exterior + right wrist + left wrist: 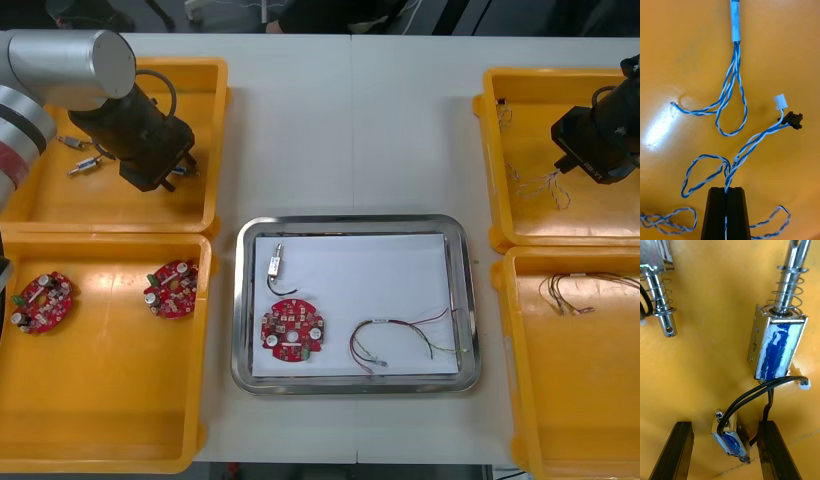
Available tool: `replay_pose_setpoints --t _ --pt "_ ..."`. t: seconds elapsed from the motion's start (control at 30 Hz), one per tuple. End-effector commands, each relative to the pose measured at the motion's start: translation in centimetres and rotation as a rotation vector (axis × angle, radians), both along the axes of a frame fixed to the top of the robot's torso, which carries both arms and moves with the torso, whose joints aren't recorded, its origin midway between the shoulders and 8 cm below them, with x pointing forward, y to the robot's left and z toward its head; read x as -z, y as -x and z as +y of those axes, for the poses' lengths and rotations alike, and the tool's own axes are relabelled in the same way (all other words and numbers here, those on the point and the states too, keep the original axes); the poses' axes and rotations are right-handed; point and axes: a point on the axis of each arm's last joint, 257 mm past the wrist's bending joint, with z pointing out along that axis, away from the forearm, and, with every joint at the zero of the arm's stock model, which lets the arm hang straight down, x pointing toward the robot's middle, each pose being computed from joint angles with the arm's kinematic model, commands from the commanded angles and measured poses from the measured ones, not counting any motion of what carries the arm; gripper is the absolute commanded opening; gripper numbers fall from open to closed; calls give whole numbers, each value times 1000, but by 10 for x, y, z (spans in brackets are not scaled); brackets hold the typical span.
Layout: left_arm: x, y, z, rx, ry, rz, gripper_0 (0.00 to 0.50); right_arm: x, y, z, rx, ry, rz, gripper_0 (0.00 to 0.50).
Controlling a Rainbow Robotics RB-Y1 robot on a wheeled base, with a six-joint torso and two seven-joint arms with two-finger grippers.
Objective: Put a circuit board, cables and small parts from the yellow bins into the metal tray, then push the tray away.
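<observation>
— What are the left gripper's jaws doing?

— Spread wide, gripping nothing. The left gripper [724, 423] hangs low over a small metal part [731, 437] with a blue face. That part lies on the bin floor between the two fingers, nearer one of them. A black lead [752, 395] loops over it and past that finger's tip.

— Anything beyond it?

— A second metal part [777, 341], a spring round its shaft, lies just past the fingertips. A third metal part [658, 296] lies off to the other side. All of that is in the far-left yellow bin [100, 205], left of the metal tray [350, 222] and a little beyond it.

— And the right one?

— The right gripper [726, 189] has its jaws pressed together on a twisted blue and white cable [733, 165]. The strand comes straight up out of the pinch, then splits into loops. Its white and black plugs [780, 101] sit farther out, clear of the fingers. More loops of the same kind of wire lie on the bin floor around.

— Where's that from the tray?

— Right of it, in the far-right yellow bin [530, 110].

— What's in the tray itself?

— On its white inside there's a round red circuit board [292, 330]. A small part with a black wire [275, 265] lies beyond the board, and a loose thin cable [400, 338] lies beside it.
</observation>
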Motion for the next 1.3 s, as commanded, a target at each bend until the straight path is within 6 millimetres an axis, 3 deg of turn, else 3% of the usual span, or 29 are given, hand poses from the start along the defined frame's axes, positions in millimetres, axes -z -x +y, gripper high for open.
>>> replay_pose_setpoints --t 0.03,0.1,0.17,0.2,0.23,0.27,0.57,0.97,1.13,1.3 --pt "-7 -6 -16 19 10 -19 500 -34 6 -26 35 17 -30 0" --pt "-7 -5 -17 22 12 -19 500 -44 9 -28 26 29 -30 0" --pt "-7 -5 -18 24 11 -18 427 -52 11 -30 21 39 -33 0" --pt "-7 -5 -18 27 10 -19 289 -56 13 -31 15 44 -30 0" --pt "-7 -5 -17 27 8 -19 88 -61 15 -34 11 54 -32 0" --pt "-7 -5 -17 30 9 -21 0 -66 16 -35 3 61 -34 0" --pt "-7 -6 -19 37 11 -25 0 -95 40 -51 -147 162 -1 0" --pt "-22 -8 -18 27 52 -39 0 -123 82 -50 -417 356 15 0" --pt "-30 -11 -12 14 66 -52 0 -141 89 -38 -509 417 -71 0" --pt "-38 -15 -7 9 70 -69 0 -146 101 -18 -617 447 -123 0"
